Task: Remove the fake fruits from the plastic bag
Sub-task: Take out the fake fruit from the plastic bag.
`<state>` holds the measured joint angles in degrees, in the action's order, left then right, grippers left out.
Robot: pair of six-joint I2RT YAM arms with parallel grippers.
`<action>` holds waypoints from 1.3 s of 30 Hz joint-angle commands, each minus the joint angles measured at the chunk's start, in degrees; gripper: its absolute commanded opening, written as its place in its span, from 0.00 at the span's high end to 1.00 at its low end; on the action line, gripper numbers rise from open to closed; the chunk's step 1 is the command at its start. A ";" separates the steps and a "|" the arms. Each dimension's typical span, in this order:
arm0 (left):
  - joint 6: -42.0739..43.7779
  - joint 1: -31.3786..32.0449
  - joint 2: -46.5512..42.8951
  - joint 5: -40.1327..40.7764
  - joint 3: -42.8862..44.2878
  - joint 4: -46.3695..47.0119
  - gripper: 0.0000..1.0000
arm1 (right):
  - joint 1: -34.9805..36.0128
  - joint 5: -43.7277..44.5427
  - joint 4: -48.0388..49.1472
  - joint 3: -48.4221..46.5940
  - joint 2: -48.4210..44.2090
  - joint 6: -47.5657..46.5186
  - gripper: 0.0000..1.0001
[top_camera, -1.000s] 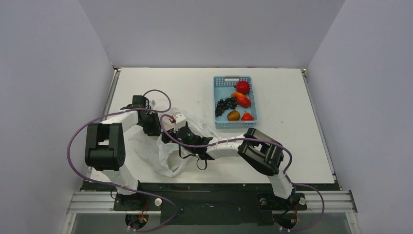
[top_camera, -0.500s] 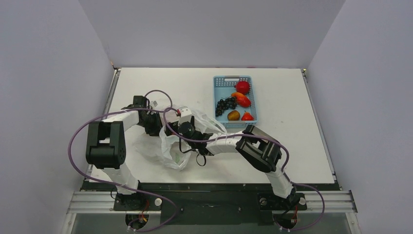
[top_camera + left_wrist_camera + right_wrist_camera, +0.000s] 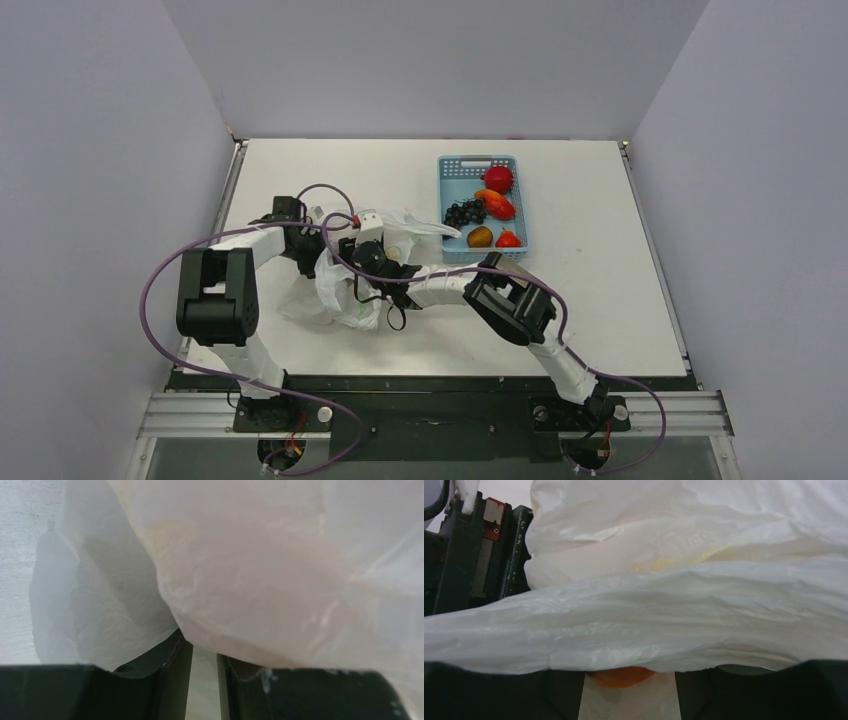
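Observation:
The plastic bag [image 3: 340, 290] lies crumpled at the table's left middle, and part of it is lifted toward the basket. It fills the left wrist view [image 3: 260, 565] and the right wrist view [image 3: 674, 605]. My left gripper [image 3: 320, 250] [image 3: 205, 652] is shut on a fold of the bag's film. My right gripper [image 3: 352, 258] [image 3: 626, 680] reaches under the bag's film, and the round orange [image 3: 621, 676] sits between its fingers, which are closing on it. The grape bunch [image 3: 463, 213], kiwi [image 3: 480, 236] and small red fruit [image 3: 509, 239] lie in the basket.
A light blue basket [image 3: 478, 161] stands at the back right of the bag and also holds a red apple [image 3: 498, 178] and a mango [image 3: 497, 204]. The left gripper's body [image 3: 484, 545] shows close in the right wrist view. Purple cables loop over both arms.
My right gripper has moved farther back, deeper under the bag. The bag has been pulled up and bunched toward the basket. The left gripper has stayed on the bag.

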<state>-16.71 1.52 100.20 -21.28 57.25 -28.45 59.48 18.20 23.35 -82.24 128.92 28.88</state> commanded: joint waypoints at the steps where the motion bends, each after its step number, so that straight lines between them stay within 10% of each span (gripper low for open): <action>1: 1.57 -0.05 0.31 -0.91 0.74 0.75 0.78 | -0.79 -0.48 2.12 -3.05 0.28 -1.87 0.55; 12: 1.16 -0.38 1.17 4.13 1.58 -0.50 0.78 | 0.23 -2.05 -4.22 4.30 -12.30 -3.66 0.90; 29: 1.75 -1.22 1.71 6.43 2.84 -1.49 0.77 | -2.10 -12.72 -25.91 19.36 -35.60 -3.68 0.93; 39: 1.09 -1.24 -6.29 5.72 6.24 -3.13 0.50 | -9.47 -11.28 -37.33 23.76 -55.28 -6.94 0.98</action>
<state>-15.84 0.64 99.07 -16.14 59.31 -29.80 52.07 5.58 -10.46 -58.59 81.47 24.08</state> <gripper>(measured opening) 0.438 0.519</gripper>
